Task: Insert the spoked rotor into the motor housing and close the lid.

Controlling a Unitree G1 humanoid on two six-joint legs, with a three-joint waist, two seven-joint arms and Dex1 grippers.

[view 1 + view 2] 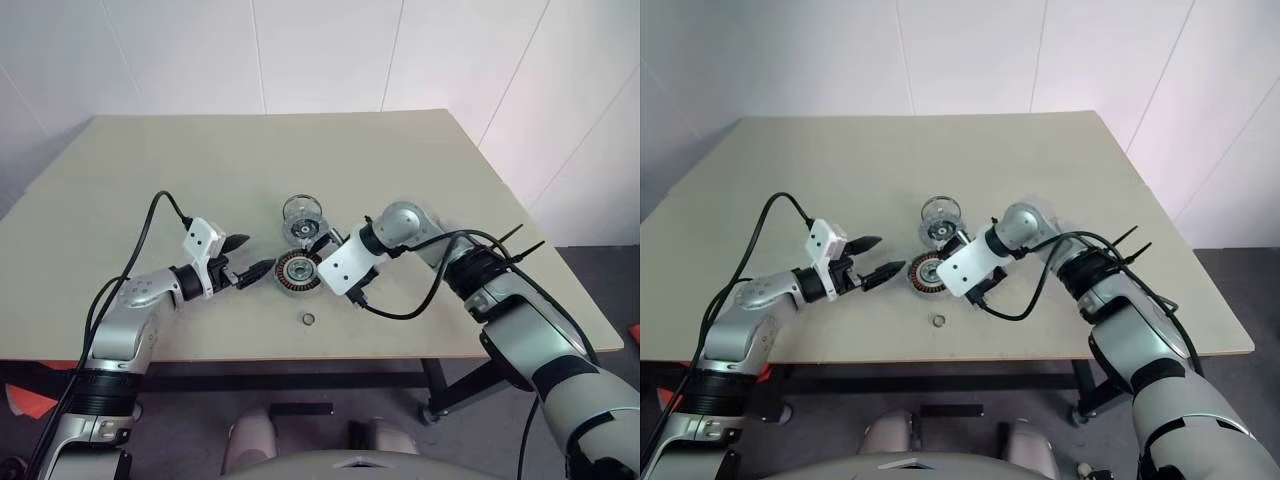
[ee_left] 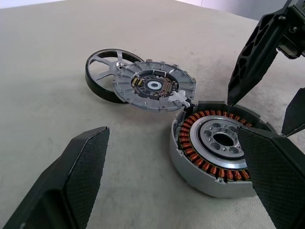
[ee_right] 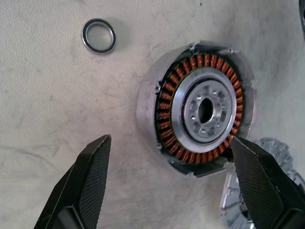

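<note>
The motor housing [image 2: 217, 155] is seen flat on the tabletop [image 1: 200, 170], its copper windings facing up. Just beyond it the lid [image 2: 153, 86] is tilted, leaned over the rim of the spoked rotor [image 2: 102, 71]. A small dark ring [image 3: 98, 35] is found near the housing. The left tool [image 1: 248, 257] is held wide open beside the housing, gripping nothing. The right tool [image 3: 171, 186] is spread wide above the housing, nothing gripped

- Rectangular beige matte tabletop [image 1: 180, 170], on a dark metal frame.
- White panelled wall [image 1: 320, 50] behind, with thin vertical seams.
- Dark grey floor [image 1: 600, 275] at right.
- Soft, even lighting.
</note>
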